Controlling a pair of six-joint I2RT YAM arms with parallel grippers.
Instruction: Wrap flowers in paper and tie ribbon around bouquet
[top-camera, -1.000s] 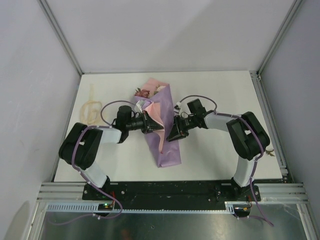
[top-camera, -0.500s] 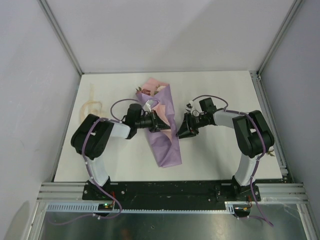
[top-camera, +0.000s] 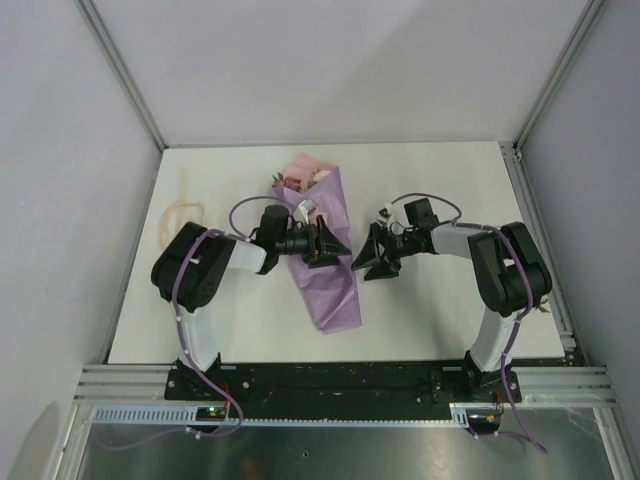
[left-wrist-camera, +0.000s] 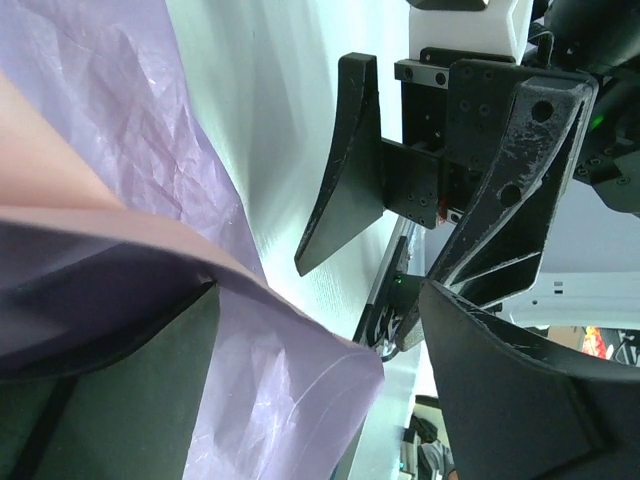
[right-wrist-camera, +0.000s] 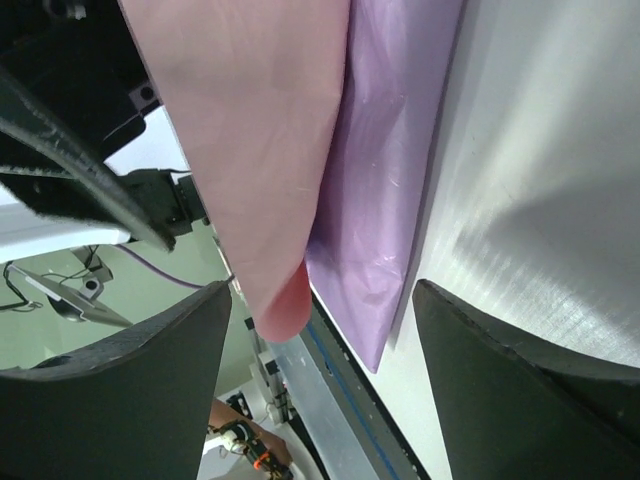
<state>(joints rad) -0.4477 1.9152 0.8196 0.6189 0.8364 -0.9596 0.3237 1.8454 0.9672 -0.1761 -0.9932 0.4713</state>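
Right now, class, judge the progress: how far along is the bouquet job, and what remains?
Done: the paper is partly folded over the flowers. In hand: nothing; left gripper and right gripper stand open by it. Left: the ribbon lies apart on the table, untied.

No lettering is readable; the white piece (top-camera: 305, 207) on the left gripper's wrist may carry print, too small to tell.

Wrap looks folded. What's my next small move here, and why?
Probably close the open right gripper on the loose paper: the left gripper is open too, the bouquet lies only partly wrapped, and the ribbon lies unused, apart, far left.
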